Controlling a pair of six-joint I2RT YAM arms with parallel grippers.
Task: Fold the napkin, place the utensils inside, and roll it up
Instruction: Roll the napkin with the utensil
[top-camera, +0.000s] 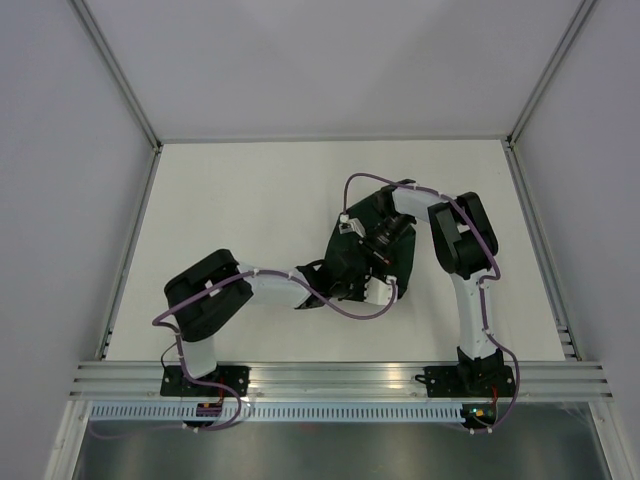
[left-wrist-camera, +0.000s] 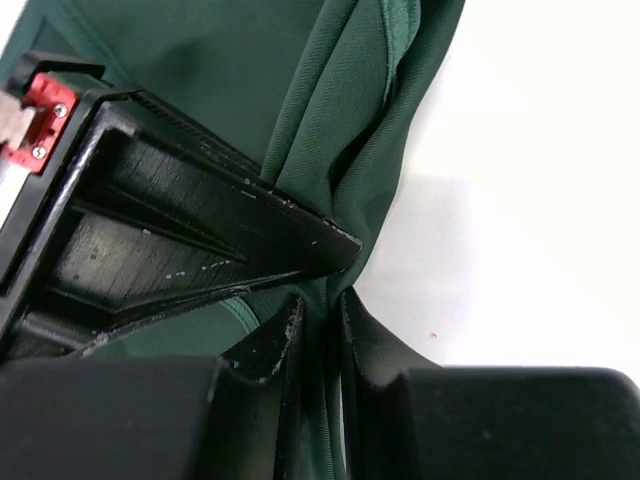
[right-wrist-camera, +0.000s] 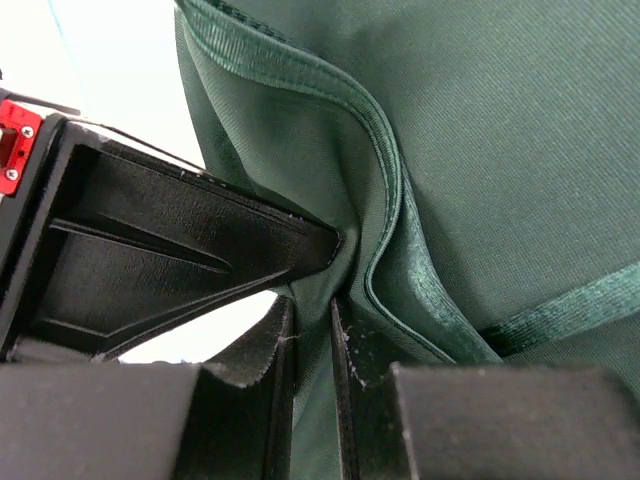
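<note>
The left gripper (left-wrist-camera: 320, 305) is pinching the green napkin (left-wrist-camera: 340, 110). The right gripper (right-wrist-camera: 312, 305) is pinching its edge. The napkin is sitting on the table (top-camera: 250, 200), near the middle of the top view.

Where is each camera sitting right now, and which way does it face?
Top external: fixed above and behind the robot, looking down at the table; left arm and right arm meet over the napkin.
Left wrist: on the left wrist, looking along the left gripper, shut on bunched cloth.
Right wrist: likewise, right gripper shut on a hemmed edge.
Shared: both wrist views show the napkin pinched, white table beside.
</note>
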